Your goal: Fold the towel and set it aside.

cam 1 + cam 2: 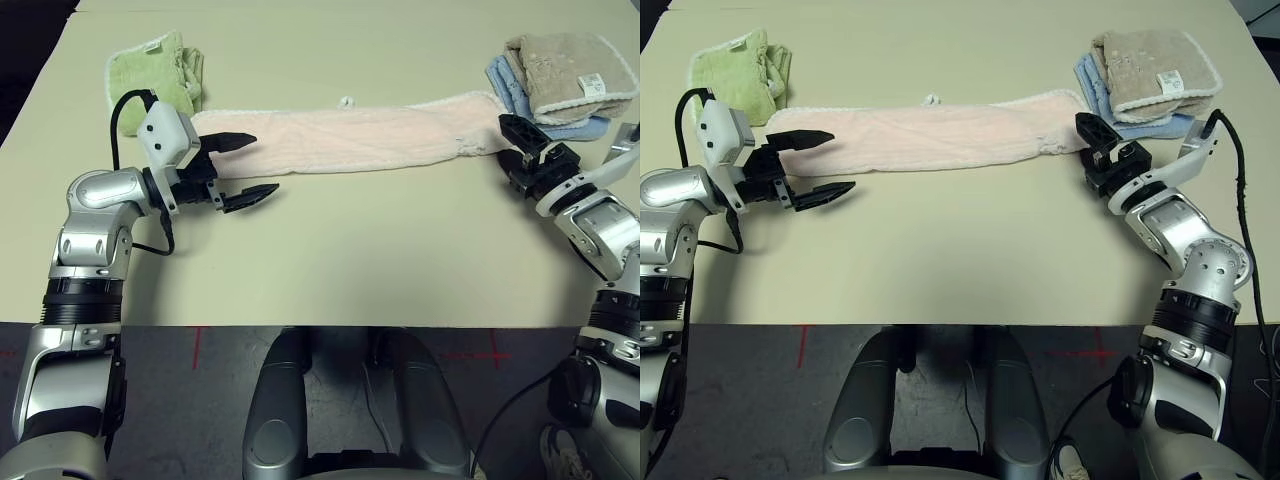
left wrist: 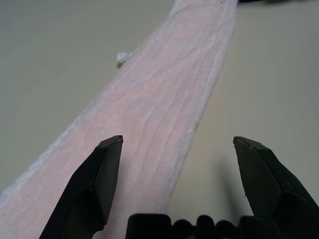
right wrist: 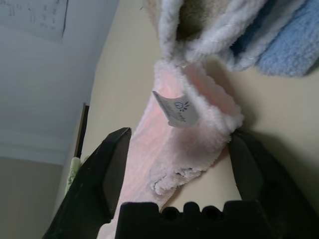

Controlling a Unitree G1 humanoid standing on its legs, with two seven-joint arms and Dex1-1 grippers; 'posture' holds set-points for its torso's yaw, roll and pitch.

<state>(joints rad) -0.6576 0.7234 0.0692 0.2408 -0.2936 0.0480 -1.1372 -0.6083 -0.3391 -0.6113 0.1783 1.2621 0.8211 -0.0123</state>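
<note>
Left eye view gives us a bare beige desk [image 1: 330, 260] above dark floor. We count four towels: one pink towel [image 1: 370, 135] stretched in a long strip across the far half, one green [image 1: 155, 75], one beige [image 1: 570, 70], one blue [image 1: 500, 85]. Our left hand [image 1: 240, 170] gapes empty; our right hand [image 3: 174, 164] straddles the strip's end, unclenched.

Both head eyes look down over the bench [image 1: 330, 250]; each wrist camera peers closely along its hand at opposite ends of the towel [image 1: 350, 135]
</note>
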